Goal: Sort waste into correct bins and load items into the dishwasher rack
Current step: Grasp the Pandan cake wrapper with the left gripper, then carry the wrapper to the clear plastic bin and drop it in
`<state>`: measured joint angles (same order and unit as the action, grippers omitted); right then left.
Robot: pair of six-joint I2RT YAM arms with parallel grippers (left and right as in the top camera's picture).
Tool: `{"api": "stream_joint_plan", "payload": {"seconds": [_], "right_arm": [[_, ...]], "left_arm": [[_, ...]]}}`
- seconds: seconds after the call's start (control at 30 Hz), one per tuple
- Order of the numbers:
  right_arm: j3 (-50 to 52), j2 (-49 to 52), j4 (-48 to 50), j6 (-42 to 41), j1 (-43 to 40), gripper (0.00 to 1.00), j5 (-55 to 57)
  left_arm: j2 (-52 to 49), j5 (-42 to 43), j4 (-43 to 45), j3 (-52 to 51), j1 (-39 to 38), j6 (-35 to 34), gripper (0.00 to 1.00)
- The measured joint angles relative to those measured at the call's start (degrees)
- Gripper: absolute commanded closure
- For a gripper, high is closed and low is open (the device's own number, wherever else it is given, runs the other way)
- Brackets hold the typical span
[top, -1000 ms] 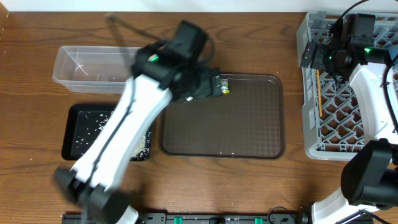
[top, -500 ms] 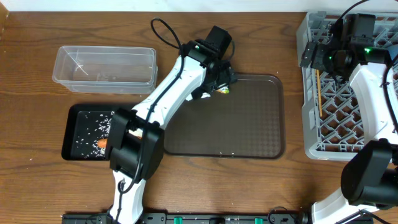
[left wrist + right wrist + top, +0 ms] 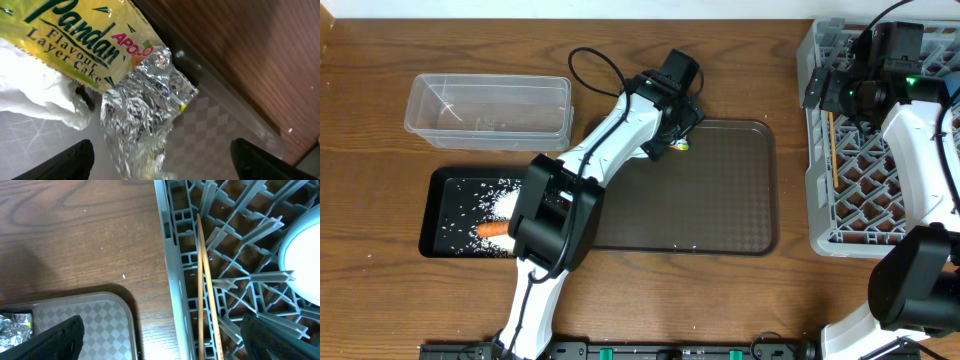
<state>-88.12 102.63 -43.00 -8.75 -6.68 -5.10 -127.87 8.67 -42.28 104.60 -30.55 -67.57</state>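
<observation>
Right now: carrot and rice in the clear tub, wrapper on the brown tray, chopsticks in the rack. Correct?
No. The carrot and rice are in the black tray, not the clear tub, as the overhead view shows. The wrapper is on the brown tray and the chopsticks are in the rack.

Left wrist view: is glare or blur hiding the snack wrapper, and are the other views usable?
Left wrist: wrapper print sharp, its foil glinting yet legible; fingertips dark and soft. Overhead: evenly lit, no smear. Right wrist: chopsticks crisp in the rack.
</observation>
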Motion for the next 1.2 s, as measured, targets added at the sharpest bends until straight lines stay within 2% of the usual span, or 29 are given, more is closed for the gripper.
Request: {"api": "stream_joint_plan", "payload": {"seconds": [0.1,0.2,0.27,0.37,0.43,0.8,1.0,1.2], "right_arm": [[0.0,0.0,0.0,0.0,0.0,0.01,0.0],[0.0,0.0,0.0,0.0,0.0,0.01,0.0],[0.0,0.0,0.0,0.0,0.0,0.01,0.0],[0.0,0.0,0.0,0.0,0.0,0.01,0.0],[0.0,0.0,0.0,0.0,0.0,0.01,0.0],[0.0,0.0,0.0,0.0,0.0,0.01,0.0],[0.0,0.0,0.0,0.0,0.0,0.01,0.0],[0.0,0.0,0.0,0.0,0.0,0.01,0.0]], "left_arm": [[-0.6,0.1,0.1,0.0,0.0,-1.0,0.37],[-0.7,0.0,0.1,0.0,0.0,-1.4,0.5],[-0.7,0.0,0.1,0.0,0.0,-1.6,0.63],[-0.7,0.0,-0.1,0.0,0.0,-0.5,0.76],[-0.7,0.0,-0.7,0.0,0.0,0.5,0.94],[1.3,-0.3,-7.4,-0.1,0.0,5.1,0.94],[13.2,-6.3,-9.0,-0.1,1.7,7.6,0.94],[20.9,-14.6,-10.3,0.2,9.1,8.0,0.94]]}}
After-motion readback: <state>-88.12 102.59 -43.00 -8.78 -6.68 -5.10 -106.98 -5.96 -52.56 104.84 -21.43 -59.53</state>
